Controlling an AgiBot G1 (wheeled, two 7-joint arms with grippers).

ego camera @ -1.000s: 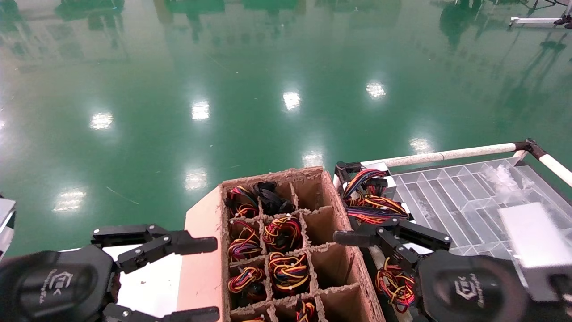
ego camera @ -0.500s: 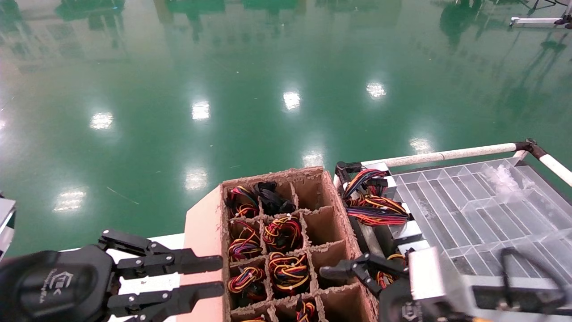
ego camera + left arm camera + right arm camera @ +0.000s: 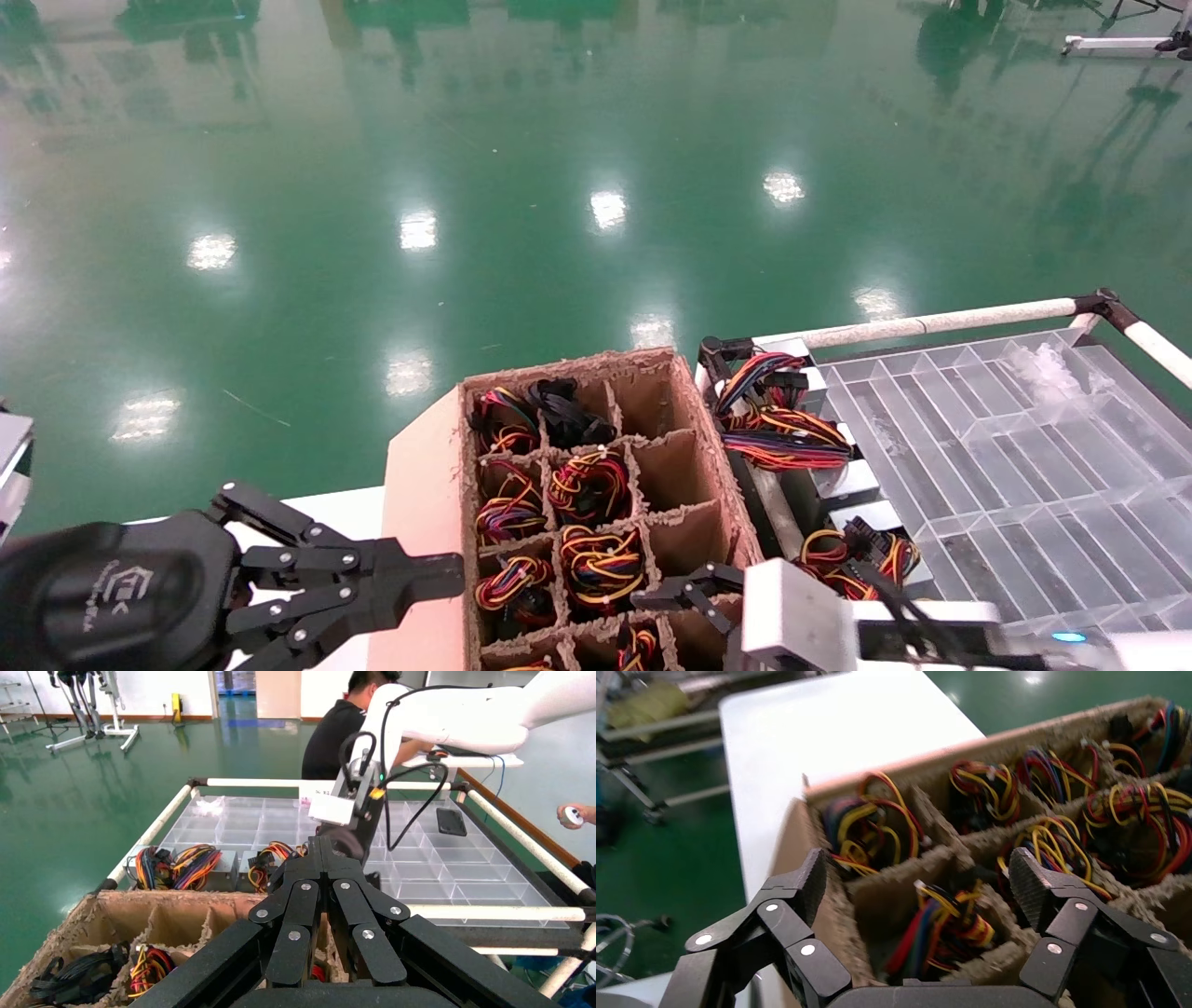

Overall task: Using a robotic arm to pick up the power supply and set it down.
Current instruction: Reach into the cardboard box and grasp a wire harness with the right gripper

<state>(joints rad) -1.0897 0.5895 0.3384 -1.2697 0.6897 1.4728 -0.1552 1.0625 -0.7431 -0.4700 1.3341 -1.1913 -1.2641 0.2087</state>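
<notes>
Hovering low over the near end of the cardboard divider box (image 3: 568, 363), the right gripper (image 3: 689, 596) had its fingers spread wide and held nothing. In the right wrist view it (image 3: 919, 881) sat just above a cell holding a power supply (image 3: 947, 924), of which only the red, yellow and black wire bundle showed. No finger touched the bundle or the cardboard walls.

The left gripper (image 3: 438, 573) waited over the white bench (image 3: 335, 513) beside the box's left wall, its fingers pressed together and empty.

By the look of it, the job was partly done. At the left edge of the clear compartment tray (image 3: 978, 438), to the right of the box, grey power supplies (image 3: 843, 485) lay with 2 clusters of coloured wires spilling over them. How many boxes sat there could not be counted. This pick had not yet reached a grasp: the last of the descent, the closing, the lift and the set-down all remained.

The head view showed 3 columns of cells in the box. The 4 visible cells of the right column stood empty. The other 2 columns held 8 bundles in 4 rows, the nearest row cut off by the frame. Both of the robot's 2 grippers were in view.
</notes>
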